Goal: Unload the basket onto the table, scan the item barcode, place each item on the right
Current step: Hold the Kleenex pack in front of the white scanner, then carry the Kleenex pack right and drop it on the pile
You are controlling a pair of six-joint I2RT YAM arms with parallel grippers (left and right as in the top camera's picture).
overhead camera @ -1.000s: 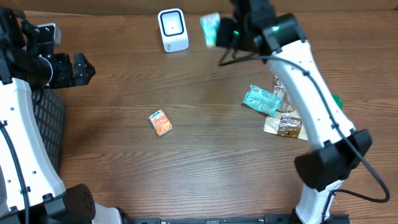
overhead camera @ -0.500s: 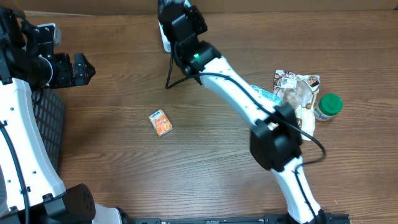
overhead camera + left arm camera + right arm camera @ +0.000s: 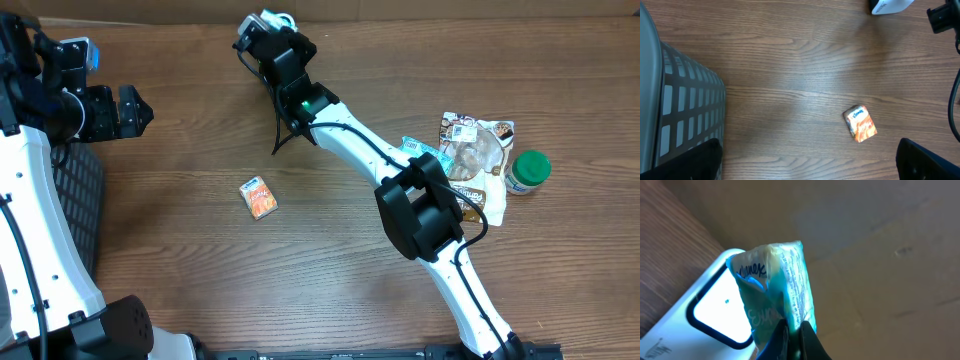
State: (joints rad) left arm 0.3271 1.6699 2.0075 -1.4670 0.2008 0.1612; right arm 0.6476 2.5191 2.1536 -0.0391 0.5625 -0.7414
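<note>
Packet (image 3: 775, 295) meets scanner (image 3: 715, 317): your right pincer (image 3: 792, 337) is clenched on the bottom edge of a soft, crinkly teal tissue pack. It is held just before the glossy white box's lit face, at the far edge of the wood-grain surface (image 3: 200, 260). Next, you likely need its printed side turned square to the glass. Your left pincer (image 3: 135, 110) hangs released.

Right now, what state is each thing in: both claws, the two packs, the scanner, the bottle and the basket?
left claw, open, holding nothing.
right claw, shut on the teal pack.
teal pack, held up in front of the scanner.
scanner, window bright white.
orange pack, lying flat on the table, untouched.
bottle, upright, green cap on.
basket, contents not visible.
</note>
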